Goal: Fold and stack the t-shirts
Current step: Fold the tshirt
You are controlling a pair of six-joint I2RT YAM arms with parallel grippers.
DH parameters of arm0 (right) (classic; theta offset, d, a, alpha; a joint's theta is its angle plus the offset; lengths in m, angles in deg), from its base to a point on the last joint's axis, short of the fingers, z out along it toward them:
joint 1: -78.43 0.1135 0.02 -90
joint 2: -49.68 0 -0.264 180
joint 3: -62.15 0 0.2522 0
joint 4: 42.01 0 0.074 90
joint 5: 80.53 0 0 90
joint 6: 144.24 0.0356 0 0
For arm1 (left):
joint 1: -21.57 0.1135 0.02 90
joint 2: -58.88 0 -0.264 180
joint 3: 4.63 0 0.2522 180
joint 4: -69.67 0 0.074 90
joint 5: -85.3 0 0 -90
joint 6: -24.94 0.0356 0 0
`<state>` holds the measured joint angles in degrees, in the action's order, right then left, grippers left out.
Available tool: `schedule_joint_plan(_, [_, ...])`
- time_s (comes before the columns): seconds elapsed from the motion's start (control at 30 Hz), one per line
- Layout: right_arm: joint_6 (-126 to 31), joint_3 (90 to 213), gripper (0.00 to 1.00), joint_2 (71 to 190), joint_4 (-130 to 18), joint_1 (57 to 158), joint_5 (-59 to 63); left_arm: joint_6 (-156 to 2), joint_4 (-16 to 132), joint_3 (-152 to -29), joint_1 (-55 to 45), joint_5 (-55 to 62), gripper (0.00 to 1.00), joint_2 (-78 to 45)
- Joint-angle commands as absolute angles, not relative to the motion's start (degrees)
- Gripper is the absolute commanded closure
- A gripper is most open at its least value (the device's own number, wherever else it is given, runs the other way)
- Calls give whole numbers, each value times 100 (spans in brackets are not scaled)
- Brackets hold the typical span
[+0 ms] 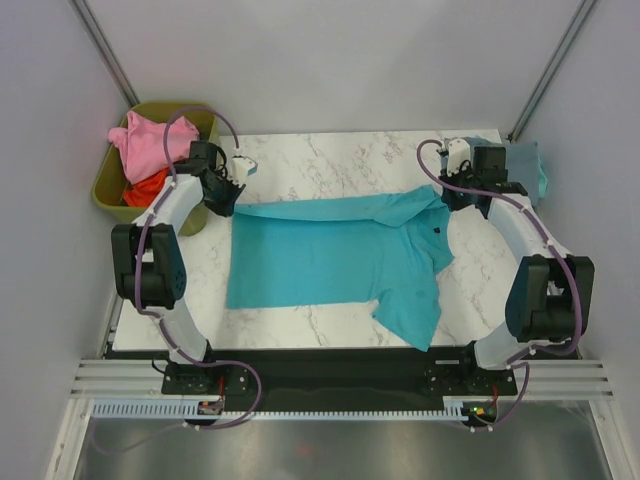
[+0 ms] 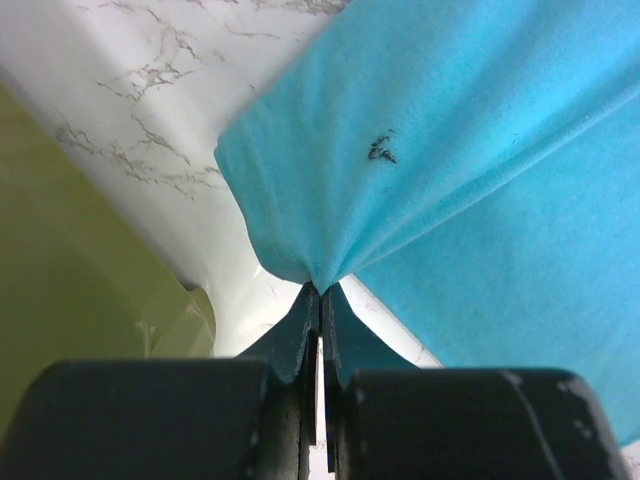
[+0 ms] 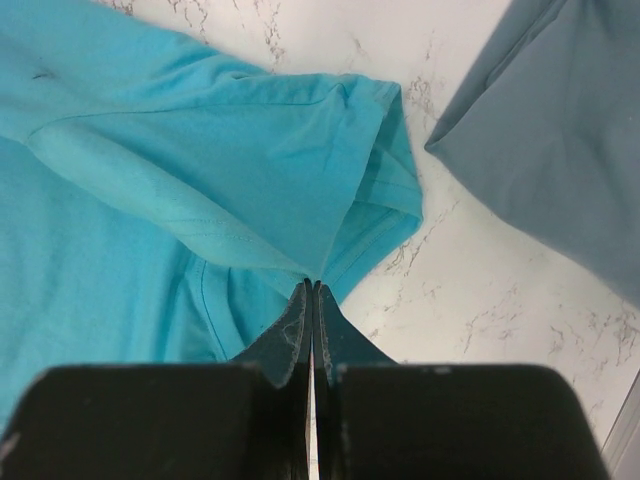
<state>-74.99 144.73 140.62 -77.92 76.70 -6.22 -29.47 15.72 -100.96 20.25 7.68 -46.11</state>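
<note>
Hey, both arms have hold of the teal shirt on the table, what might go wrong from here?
The left end effector and right end effector each pinch only a small bit of the teal t-shirt, so it may slip free mid-fold. The grey-blue shirt lies close by the right one and might get snagged. The near sleeve lies by the table edge and could slide off.

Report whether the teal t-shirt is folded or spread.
Mostly spread: the teal t-shirt lies flat, one sleeve out, only its far edge pinched by the left gripper and right gripper.
</note>
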Motion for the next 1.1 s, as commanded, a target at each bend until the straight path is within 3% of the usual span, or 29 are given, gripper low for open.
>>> schedule_joint_plan(0.0, [-7577, 14403, 100, 13775, -7853, 7659, -776, -3043, 1662, -9935, 2034, 892, 98, -4264])
schedule_joint_plan(0.63, [-7797, 13893, 100, 13529, -8064, 7659, -855, -3043, 1662, -9627, 2034, 892, 98, -4369])
schedule_joint_plan(1.07, [-7832, 13919, 100, 14205, -7827, 7650, -882, -3043, 1662, -9609, 2034, 892, 98, -4712])
